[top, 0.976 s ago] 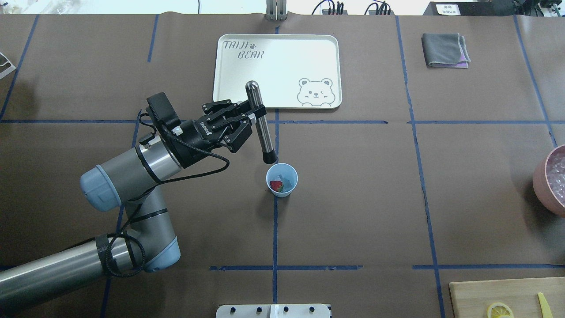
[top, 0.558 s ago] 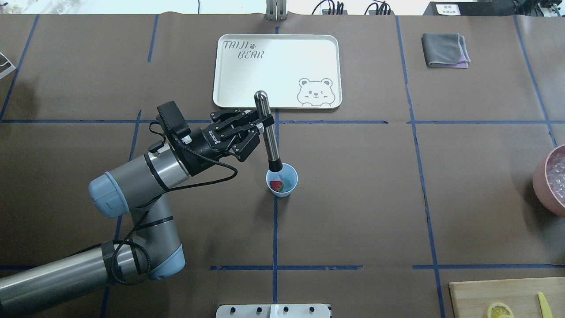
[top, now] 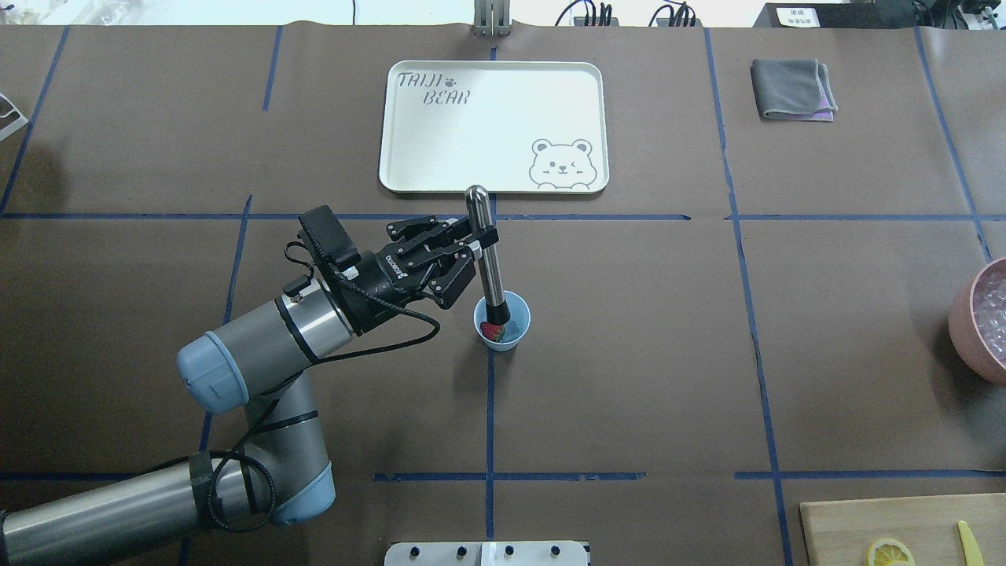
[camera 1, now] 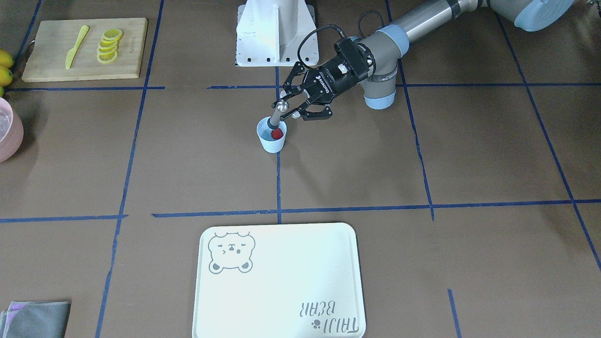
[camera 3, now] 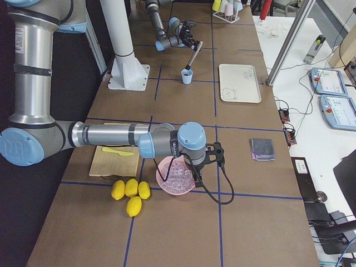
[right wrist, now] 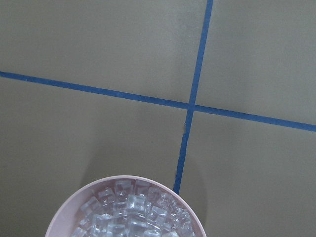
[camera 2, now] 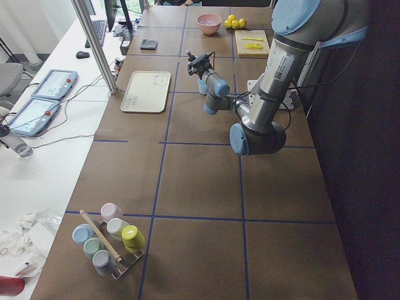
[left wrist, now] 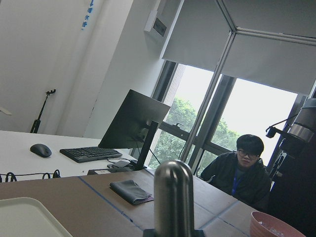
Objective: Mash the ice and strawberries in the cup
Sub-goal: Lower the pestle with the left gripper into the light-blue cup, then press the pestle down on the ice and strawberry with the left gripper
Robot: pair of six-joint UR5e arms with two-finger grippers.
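The pale blue cup (top: 515, 313) stands on the brown table near the centre; it also shows in the front view (camera 1: 271, 143). A red strawberry (top: 493, 334) lies inside it, also seen from the front (camera 1: 278, 134). Ice in the cup is too faint to make out. My left gripper (top: 474, 236) is shut on a steel muddler (top: 490, 263), held nearly upright with its black tip inside the cup, at the strawberry. The muddler's rounded top stands in the lower centre of the left wrist view (left wrist: 173, 197). My right gripper (camera 3: 197, 172) hovers over the pink bowl; it is open.
A white bear tray (top: 409, 157) lies behind the cup. The pink bowl (top: 971, 330) of ice cubes (right wrist: 133, 212) sits at the right edge. A grey cloth (top: 792, 89) is at the back right. A cutting board (top: 864, 527) with a lemon slice (top: 888, 553) is at the front right.
My left gripper moved right and toward the cup, carrying the muddler. Its black tip went from beside the cup's rim down into the cup.
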